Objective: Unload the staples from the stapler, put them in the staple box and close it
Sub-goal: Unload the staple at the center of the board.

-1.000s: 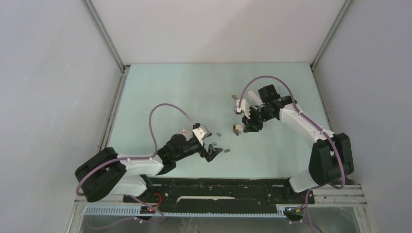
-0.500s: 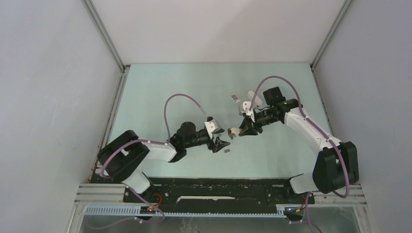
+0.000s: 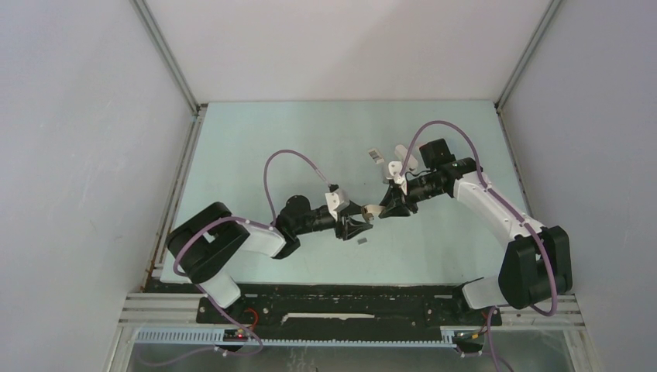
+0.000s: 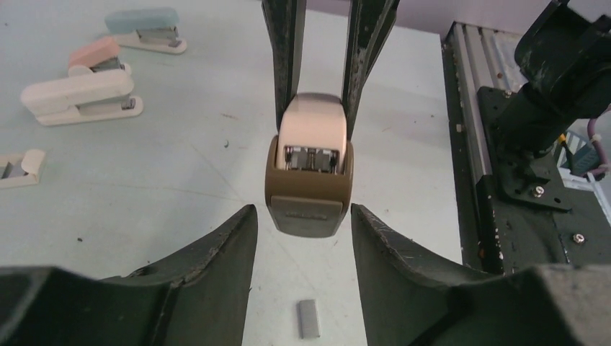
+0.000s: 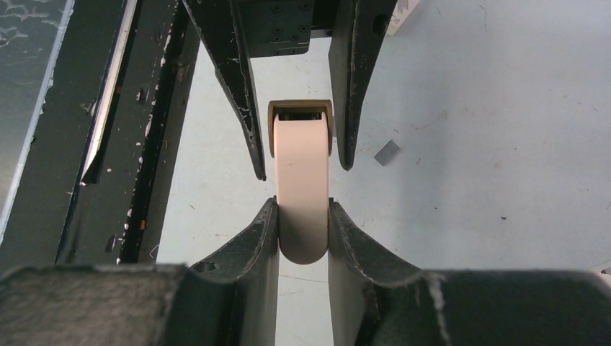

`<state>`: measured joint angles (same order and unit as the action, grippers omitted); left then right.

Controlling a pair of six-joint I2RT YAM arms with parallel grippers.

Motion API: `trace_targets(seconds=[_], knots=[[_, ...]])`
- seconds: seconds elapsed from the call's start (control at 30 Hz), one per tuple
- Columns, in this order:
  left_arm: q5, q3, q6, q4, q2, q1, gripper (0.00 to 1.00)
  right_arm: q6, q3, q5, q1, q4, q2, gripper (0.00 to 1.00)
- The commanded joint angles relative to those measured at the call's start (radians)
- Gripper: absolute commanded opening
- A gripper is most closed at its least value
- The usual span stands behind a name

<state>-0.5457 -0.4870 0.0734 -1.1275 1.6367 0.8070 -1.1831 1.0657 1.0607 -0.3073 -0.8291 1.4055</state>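
The desk [image 3: 256,139] is seen from above, and over its middle, a little toward the near edge, the two claws are met nose to nose. The right claw [image 5: 302,205] is pinched on the cream top of the stapler [image 4: 311,130], which is held off the desk with its brown end offered to the other arm. The left claw [image 4: 302,213] is spread, one finger at each side of that brown end, a sliver of gap on both sides, nothing gripped.

The step is judged to be a counter-grip on the brown base. It is best closed squarely and low on the base, so the open mouth with its metal channel is left unblocked. The cream top should be held firm, and any pull made straight along the stapler's length.

Now the count:
- Two arms are counted.
- Four staplers are counted: the held one, plus a cream stapler [image 4: 76,94], a pink stapler [image 4: 97,54] and a blue stapler [image 4: 144,27] toward the far edge.
- A pale piece [image 4: 18,167] is cut off by the frame and cannot be identified.
- Three loose strips of staples [image 4: 308,319] are lying on the desk, one just nearward of the held stapler.
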Motion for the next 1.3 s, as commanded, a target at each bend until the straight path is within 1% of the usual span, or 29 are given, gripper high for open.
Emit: trace_targets(seconds=[0.0,0.07,0.13,0.37,0.43,0.5,0.6,0.7,0.77,0.87,0.97,1.03,1.17,1.27], knots=[[-0.004,-0.015,0.027,-0.14,0.009,0.0,0.55,-0.005,0.0,0.052,0.007,-0.002,-0.014,0.0],[-0.002,-0.018,0.029,-0.141,0.01,0.0,0.53,-0.005,0.0,0.054,0.008,-0.004,-0.012,0.0],[-0.002,-0.018,0.028,-0.141,0.011,-0.001,0.48,-0.004,0.0,0.055,0.01,-0.003,-0.013,0.0],[0.0,0.004,0.021,-0.119,0.003,-0.017,0.15,-0.004,-0.002,0.032,0.036,0.001,-0.005,0.0],[-0.01,-0.006,0.018,-0.067,-0.007,-0.037,0.08,0.004,-0.002,-0.016,0.039,0.013,0.01,0.0],[-0.032,-0.039,0.008,0.041,-0.019,-0.064,0.03,0.032,-0.001,-0.102,0.041,0.045,0.039,0.0],[-0.084,-0.126,-0.051,0.336,-0.032,-0.098,0.01,0.092,0.0,-0.207,0.05,0.091,0.089,0.0],[-0.113,-0.247,-0.181,0.665,-0.029,-0.114,0.0,0.114,0.0,-0.288,0.054,0.11,0.13,0.0],[-0.081,-0.329,-0.271,0.852,-0.019,-0.117,0.0,0.123,0.002,-0.323,0.056,0.114,0.152,0.0],[-0.019,-0.438,-0.351,1.032,0.008,-0.117,0.0,0.138,0.012,-0.359,0.062,0.12,0.178,0.0],[0.043,-0.539,-0.401,1.172,0.036,-0.117,0.0,0.155,0.017,-0.375,0.076,0.125,0.196,0.0],[0.046,-0.585,-0.414,1.236,0.053,-0.117,0.0,0.164,0.023,-0.361,0.083,0.121,0.203,0.0],[0.005,-0.631,-0.391,1.255,0.089,-0.117,0.0,0.177,0.033,-0.305,0.083,0.104,0.212,0.0],[-0.033,-0.635,-0.324,1.211,0.11,-0.116,0.01,0.182,0.047,-0.245,0.083,0.078,0.216,0.0]])
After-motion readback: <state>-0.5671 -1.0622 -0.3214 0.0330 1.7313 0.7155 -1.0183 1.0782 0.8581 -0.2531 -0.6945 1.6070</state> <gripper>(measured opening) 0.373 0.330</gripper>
